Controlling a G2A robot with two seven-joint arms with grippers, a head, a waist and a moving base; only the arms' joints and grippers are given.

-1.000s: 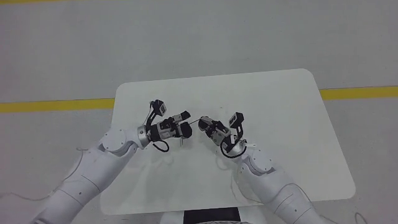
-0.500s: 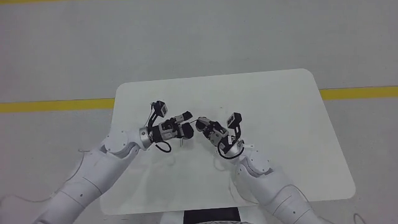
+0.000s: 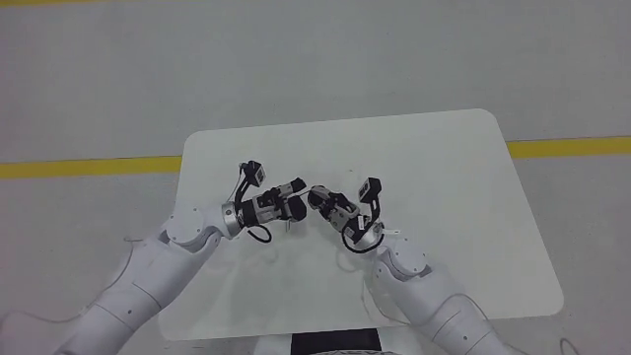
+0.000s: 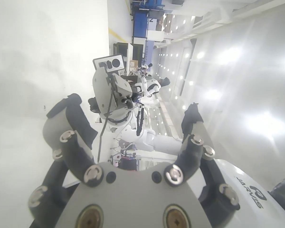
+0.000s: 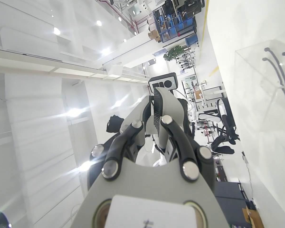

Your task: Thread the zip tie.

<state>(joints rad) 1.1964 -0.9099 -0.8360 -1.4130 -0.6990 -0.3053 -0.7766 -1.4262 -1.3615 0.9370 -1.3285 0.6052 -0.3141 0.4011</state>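
**Zip tie clamped in the right jaws; left jaws held wide apart**

In the top view the two arms are seen meeting over the white desk (image 3: 444,158), a little left of its middle, with their tips almost touching.

The right gripper (image 5: 156,98) is turned toward the left one. Its jaws are drawn together on a thin dark strip, which is taken to be the zip tie (image 5: 157,112). The strip is pinched between the grey fingers and runs out beyond them toward the gap between the left jaws. Its far end cannot be made out, so head and tail cannot be told apart. The part of it inside the jaws is hidden.

The left gripper (image 4: 130,110) is held facing the right one, with its jaws spread wide. The black pads (image 4: 78,117) are well apart, and the right arm's wrist is framed in the gap between them.

In the left wrist view a thin dark line (image 4: 105,119) is seen running from the right arm's fingertips down into that gap. It is taken to be the tie.

From above, the tie is seen as a thin dark line where the grippers meet. Whether it touches the left gripper cannot be judged.
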